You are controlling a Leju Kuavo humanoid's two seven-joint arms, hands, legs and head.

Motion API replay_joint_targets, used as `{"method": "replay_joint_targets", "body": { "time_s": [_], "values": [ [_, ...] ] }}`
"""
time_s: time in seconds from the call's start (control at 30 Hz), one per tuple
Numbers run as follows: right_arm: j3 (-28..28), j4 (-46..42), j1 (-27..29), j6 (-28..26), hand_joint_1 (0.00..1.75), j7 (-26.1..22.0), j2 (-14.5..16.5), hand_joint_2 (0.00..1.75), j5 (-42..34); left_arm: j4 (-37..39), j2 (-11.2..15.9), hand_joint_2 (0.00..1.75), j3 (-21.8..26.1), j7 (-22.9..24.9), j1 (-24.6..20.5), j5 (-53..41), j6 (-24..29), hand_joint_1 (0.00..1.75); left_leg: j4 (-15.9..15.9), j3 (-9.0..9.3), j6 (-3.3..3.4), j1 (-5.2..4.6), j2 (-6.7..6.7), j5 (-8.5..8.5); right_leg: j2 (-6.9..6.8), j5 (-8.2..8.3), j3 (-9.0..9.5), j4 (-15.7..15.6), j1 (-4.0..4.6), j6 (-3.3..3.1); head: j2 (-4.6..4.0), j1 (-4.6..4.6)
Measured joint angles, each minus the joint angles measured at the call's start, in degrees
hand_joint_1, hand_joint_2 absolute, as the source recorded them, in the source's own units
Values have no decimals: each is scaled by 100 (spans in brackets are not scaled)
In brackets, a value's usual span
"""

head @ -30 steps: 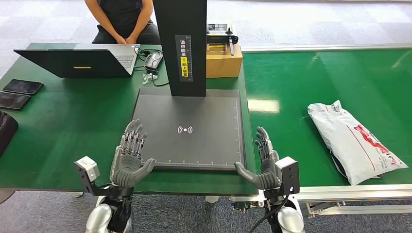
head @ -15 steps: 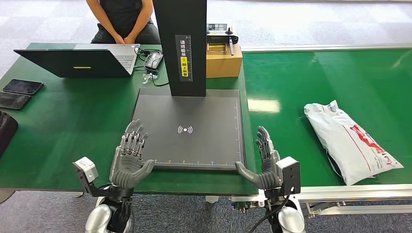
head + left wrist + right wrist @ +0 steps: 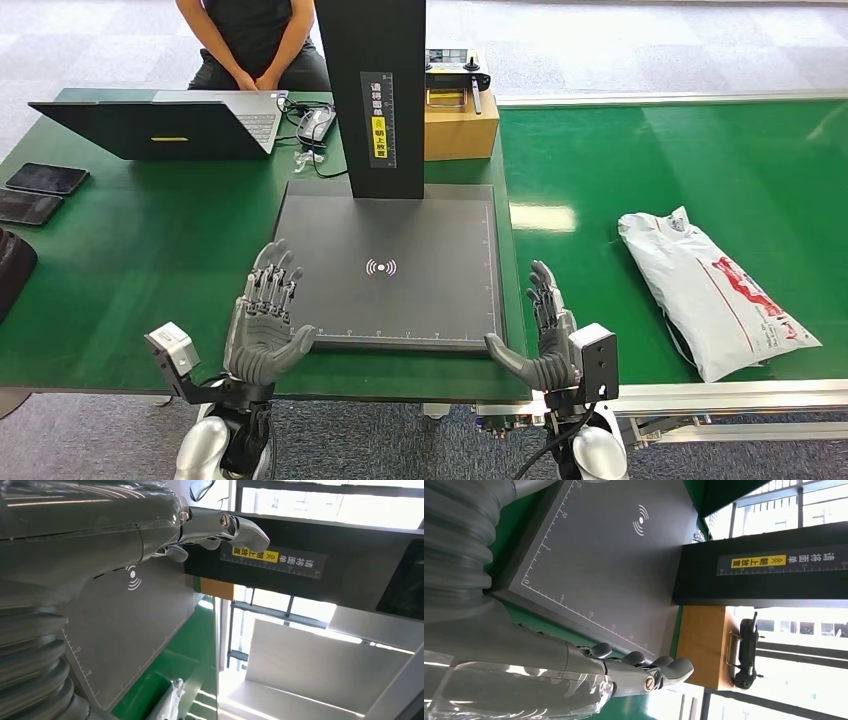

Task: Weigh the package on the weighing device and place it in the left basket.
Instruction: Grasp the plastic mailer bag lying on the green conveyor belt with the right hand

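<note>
A white plastic mailer package [image 3: 715, 292] with red print lies flat on the green conveyor belt [image 3: 700, 150], well to the right of the dark weighing device [image 3: 390, 265] and apart from both robot hands. The bag looks soft and crinkled, probably light, with slack film that may slip and sag when lifted. A sound grasp would likely close across its fuller middle rather than on a loose corner.

The left hand [image 3: 266, 325] hovers at the scale's near left corner, fingers spread, holding nothing. The right hand [image 3: 545, 335] is raised at the near right corner, also released and empty.

The head view takes in the whole layout: package, scale, a laptop [image 3: 165, 125] on the green tabletop [image 3: 130, 260], and a seated person [image 3: 255, 40] behind. The right wrist view adds the ruler markings [image 3: 559, 587] along the scale's edge and a black device on a cardboard box [image 3: 704, 647]. The left wrist view catches a crinkled pale edge low in the picture that may be the package.
</note>
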Motion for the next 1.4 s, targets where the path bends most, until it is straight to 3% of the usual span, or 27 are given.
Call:
{"method": "replay_joint_targets", "body": {
  "time_s": [0.23,0.63,0.93,1.1,1.4],
  "values": [
    [-11,6,-8,-124,0,26,-1,175,207,32,0,175,-4,-44,-48,-2,4,0,0,0,0,0,0,0,0,0,0,0,0,0,0,0],
    [-54,280,-366,-815,0,548,-240,175,1836,82,0,175,-52,-94,-57,-81,6,0,0,-2,0,0,0,0,0,1,-1,0,-1,1,0,1],
    [-150,967,-1167,-1802,0,881,-861,175,3579,121,1,175,-79,-172,-57,-84,67,0,3,-2,1,-2,0,0,0,2,0,0,-3,3,0,0],
    [-179,1568,-1630,-1840,0,836,-1153,175,3679,173,10,175,-141,-284,-52,-33,61,0,3,-3,1,-2,-1,0,-1,2,-1,0,-3,3,0,0],
    [-281,3494,-3004,-2145,0,709,-1639,175,3750,225,60,175,-218,-388,1,19,193,0,5,-3,4,-2,-2,3,-2,7,-1,0,-3,8,0,1]
  ]
}}
